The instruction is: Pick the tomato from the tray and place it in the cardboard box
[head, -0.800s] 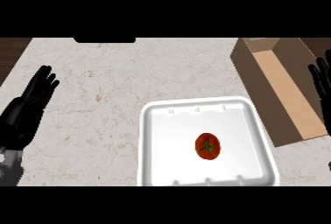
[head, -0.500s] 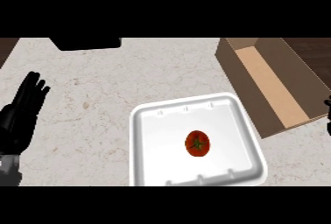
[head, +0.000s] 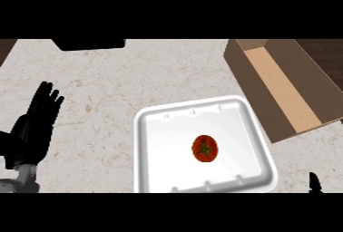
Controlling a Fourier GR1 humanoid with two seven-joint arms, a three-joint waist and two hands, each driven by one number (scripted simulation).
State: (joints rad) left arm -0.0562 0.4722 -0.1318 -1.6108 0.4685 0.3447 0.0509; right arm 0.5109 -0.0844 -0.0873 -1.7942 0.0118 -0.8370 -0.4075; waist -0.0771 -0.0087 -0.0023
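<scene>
a: what are the fingers doing?

b: the left hand (head: 32, 131) sits at the view's left edge, fingers straight and pointing up, holding nothing. of the right hand (head: 314, 183) only a dark tip shows at the lower right corner; i cannot tell how its fingers are set.

a: and the tomato (head: 205, 148)?

b: lying in the white tray (head: 158, 136), about at its middle, apart from both hands. the cardboard box (head: 288, 86) stands open just beside the tray's upper right corner on the counter (head: 120, 81). a dark object (head: 89, 44) sits at the top edge.
</scene>
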